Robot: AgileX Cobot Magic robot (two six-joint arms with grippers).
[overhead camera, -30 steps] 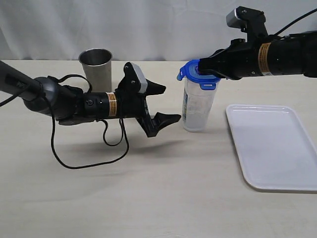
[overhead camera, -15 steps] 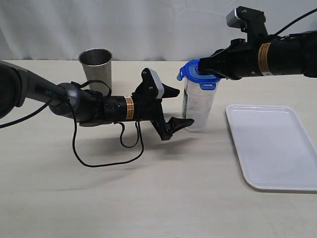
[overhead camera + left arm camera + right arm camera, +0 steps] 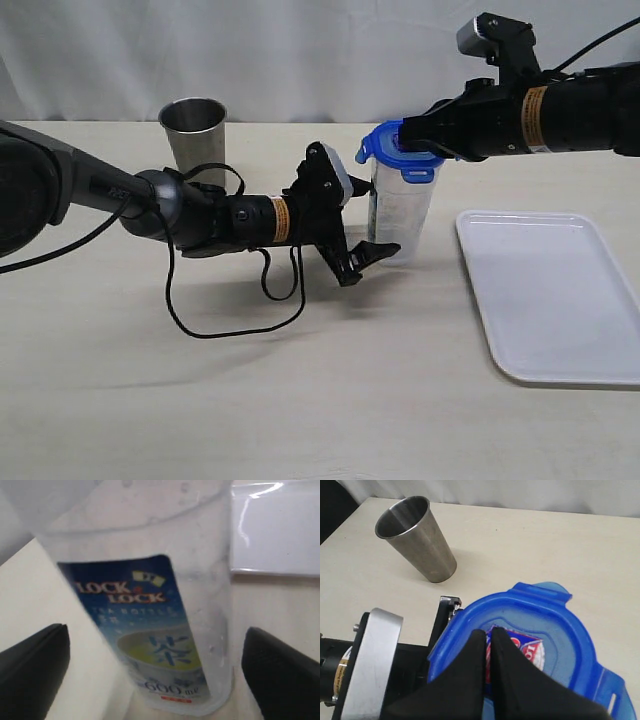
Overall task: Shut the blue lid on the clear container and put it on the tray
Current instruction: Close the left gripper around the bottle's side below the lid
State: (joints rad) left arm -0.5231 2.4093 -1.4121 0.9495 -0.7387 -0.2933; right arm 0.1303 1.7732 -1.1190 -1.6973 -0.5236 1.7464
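Your left gripper (image 3: 368,218) is spread wide, one finger on each side of the clear container (image 3: 402,215) at frame centre; can't tell if they touch it. Your right gripper (image 3: 487,636) is pinched closed, tips on the blue lid (image 3: 540,611) sitting on the container. The tray (image 3: 550,300) is at lower right, apart from the container.
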